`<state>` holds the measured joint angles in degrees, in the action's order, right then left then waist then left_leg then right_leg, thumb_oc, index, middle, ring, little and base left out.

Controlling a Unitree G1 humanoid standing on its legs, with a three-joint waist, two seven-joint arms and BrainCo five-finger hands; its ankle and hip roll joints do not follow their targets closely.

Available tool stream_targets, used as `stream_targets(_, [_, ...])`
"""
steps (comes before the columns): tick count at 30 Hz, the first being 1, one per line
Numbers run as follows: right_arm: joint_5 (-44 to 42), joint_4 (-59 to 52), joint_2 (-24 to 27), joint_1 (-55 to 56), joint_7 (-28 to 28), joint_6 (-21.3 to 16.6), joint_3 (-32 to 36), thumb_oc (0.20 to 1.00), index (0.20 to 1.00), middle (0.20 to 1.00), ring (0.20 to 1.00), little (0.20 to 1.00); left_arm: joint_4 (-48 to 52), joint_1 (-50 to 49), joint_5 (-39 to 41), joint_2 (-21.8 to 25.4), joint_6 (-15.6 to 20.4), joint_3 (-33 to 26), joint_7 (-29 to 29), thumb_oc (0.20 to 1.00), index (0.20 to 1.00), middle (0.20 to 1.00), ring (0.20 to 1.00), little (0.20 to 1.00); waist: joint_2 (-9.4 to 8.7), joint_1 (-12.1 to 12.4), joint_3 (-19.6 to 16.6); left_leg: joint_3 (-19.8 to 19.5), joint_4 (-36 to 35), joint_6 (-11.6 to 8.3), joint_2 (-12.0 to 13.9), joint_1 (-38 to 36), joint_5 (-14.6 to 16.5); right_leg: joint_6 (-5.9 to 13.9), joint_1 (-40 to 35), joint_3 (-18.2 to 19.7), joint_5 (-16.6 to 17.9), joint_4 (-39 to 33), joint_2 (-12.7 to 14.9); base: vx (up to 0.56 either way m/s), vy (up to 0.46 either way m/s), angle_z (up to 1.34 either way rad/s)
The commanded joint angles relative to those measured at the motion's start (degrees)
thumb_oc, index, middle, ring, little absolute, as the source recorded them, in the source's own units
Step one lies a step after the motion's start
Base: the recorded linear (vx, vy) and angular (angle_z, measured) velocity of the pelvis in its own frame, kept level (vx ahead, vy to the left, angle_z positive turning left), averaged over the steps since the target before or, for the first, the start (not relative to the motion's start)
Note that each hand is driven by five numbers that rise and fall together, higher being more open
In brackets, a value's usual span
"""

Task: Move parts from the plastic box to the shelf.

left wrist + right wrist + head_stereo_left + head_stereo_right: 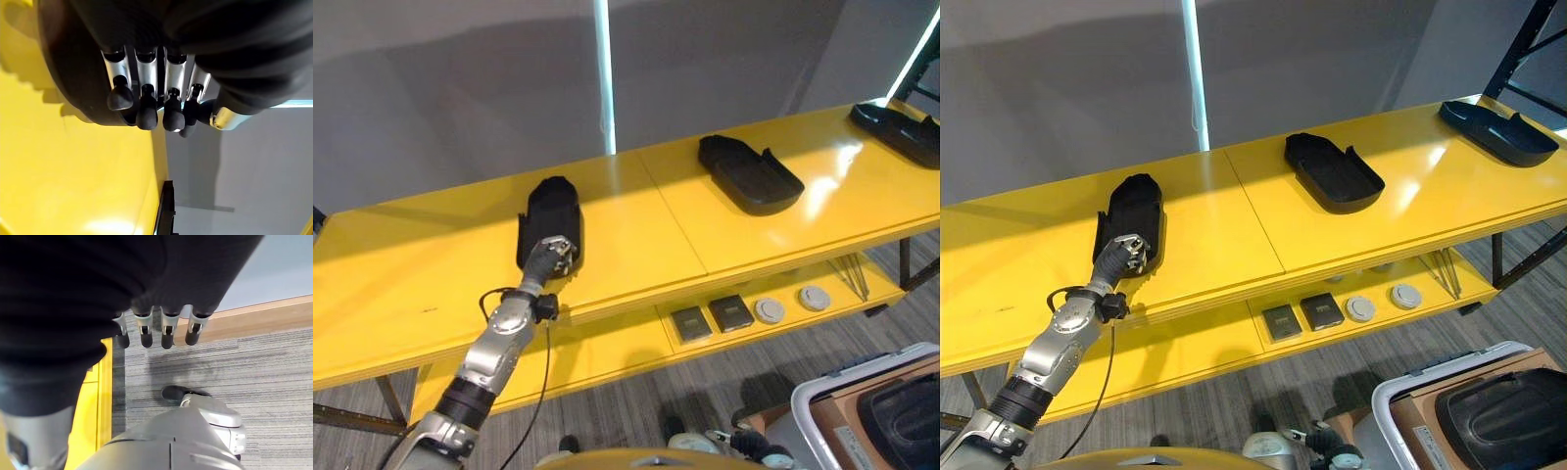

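Observation:
A black moulded part (pixel 548 220) lies on the yellow shelf top (pixel 636 225), towards its left. My left hand (pixel 553 257) sits at this part's near end. In the left wrist view its fingers (pixel 146 103) curl over the part's rim (pixel 73 73), with the thumb (pixel 220 117) close to their tips. Two more black parts (pixel 749 174) (pixel 901 127) rest farther right on the same top. The white-rimmed plastic box (pixel 842 411) stands on the floor at lower right with another black part (pixel 906 416) inside. My right hand (pixel 156 330) hangs over the floor, fingers relaxed and holding nothing.
On the lower yellow shelf (pixel 607 352) lie two dark square pieces (pixel 712 318) and two grey round discs (pixel 791 305). A grey wall stands behind the shelf, with a bright light strip (pixel 604 73). A dark rack post (pixel 1528 44) rises at the far right.

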<state>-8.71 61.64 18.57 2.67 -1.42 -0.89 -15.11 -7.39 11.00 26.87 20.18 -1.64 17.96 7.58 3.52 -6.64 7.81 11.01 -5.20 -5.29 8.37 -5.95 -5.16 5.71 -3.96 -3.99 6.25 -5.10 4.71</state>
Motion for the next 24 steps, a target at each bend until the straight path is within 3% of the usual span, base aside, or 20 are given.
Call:
stream_targets(1, [-0.3, -0.7, -0.8, -2.1, 0.8, -0.6, -1.3, 1.000, 1.000, 1.000, 1.000, 1.000, -2.1, 4.5, 0.2, 0.4, 3.3, 0.1, 1.8, 0.200, 0.200, 0.200, 0.200, 0.200, -1.89, -0.9, 3.0, 1.7, 0.2, 1.32, -0.5, -1.3, 4.0, 0.55, -2.6, -2.2, -3.5, 0.1, 0.6, 0.03, 0.002, -0.01])
stream_targets(12, [0.9, -2.1, -0.2, -0.8, 1.2, -0.6, -2.1, 1.000, 1.000, 1.000, 1.000, 1.000, -9.4, 10.0, -0.9, -1.5, 6.1, -0.5, 5.7, 0.200, 0.200, 0.200, 0.200, 0.200, -1.77, -3.5, 4.1, 2.8, 0.2, 1.14, -0.4, -0.7, 3.6, 0.83, -1.6, -0.5, -3.3, 0.1, 0.4, 0.01, 0.006, -0.04])
stream_targets(16, [1.5, -1.1, -0.2, -0.8, 1.3, -0.7, -1.6, 1.000, 1.000, 1.000, 1.000, 1.000, -6.2, 9.9, 1.7, -1.4, 9.1, -1.3, 3.6, 0.200, 0.200, 0.200, 0.200, 0.200, -1.64, -3.3, 4.5, 2.4, 0.2, 1.11, -0.5, -0.9, 3.7, 0.67, -1.9, -0.6, -3.4, 0.1, 0.3, -0.01, 0.004, -0.04])
stream_targets(18, [1.1, 0.6, -0.5, -1.1, 1.4, -1.7, -0.3, 1.000, 1.000, 1.000, 1.000, 1.000, 3.3, 8.0, 2.9, -1.0, 10.6, -2.7, -1.1, 0.200, 0.200, 0.200, 0.200, 0.200, -1.53, -2.2, 4.1, 1.7, 0.2, 1.08, -0.6, -1.1, 3.7, 0.41, -2.6, -1.1, -3.7, 0.1, 0.3, -0.02, 0.000, 0.05])
stream_targets(19, [1.1, 0.6, -0.5, -1.1, 1.4, -1.7, -0.3, 1.000, 1.000, 1.000, 1.000, 1.000, 3.3, 8.0, 2.9, -1.0, 10.6, -2.7, -1.1, 0.200, 0.200, 0.200, 0.200, 0.200, -1.53, -2.2, 4.1, 1.7, 0.2, 1.08, -0.6, -1.1, 3.7, 0.41, -2.6, -1.1, -3.7, 0.1, 0.3, -0.05, -0.003, 0.09])
stream_targets(20, [0.4, 1.1, -0.7, -1.5, 1.2, -2.1, 0.2, 1.000, 1.000, 1.000, 1.000, 1.000, 8.9, 7.0, 2.5, -0.4, 11.0, -3.3, -2.9, 0.856, 0.856, 0.856, 0.856, 0.856, -1.44, -1.4, 3.8, 1.3, 0.2, 1.07, -0.7, -1.2, 3.8, 0.31, -2.9, -1.6, -3.8, 0.1, 0.3, -0.05, -0.003, 0.07])
stream_targets(21, [0.1, 1.2, -0.9, -1.5, 1.0, -2.3, 0.3, 1.000, 1.000, 1.000, 1.000, 1.000, 11.4, 6.2, 2.6, -0.1, 11.9, -3.7, -3.7, 1.000, 1.000, 1.000, 1.000, 1.000, -1.49, -1.1, 3.6, 1.0, 0.2, 1.05, -0.7, -1.3, 3.8, 0.28, -3.1, -1.8, -3.9, 0.1, 0.4, -0.06, -0.004, 0.10])
stream_targets(24, [-0.5, 0.9, -1.4, -1.7, 0.4, -2.4, 0.5, 1.000, 1.000, 1.000, 1.000, 1.000, 17.3, 5.0, 0.5, 1.1, 13.8, -4.9, -4.4, 1.000, 1.000, 1.000, 1.000, 1.000, -1.57, -0.2, 2.9, 0.6, 0.2, 1.01, -0.8, -1.4, 3.9, 0.34, -3.4, -2.3, -3.9, 0.1, 0.4, -0.10, 0.002, 0.15])
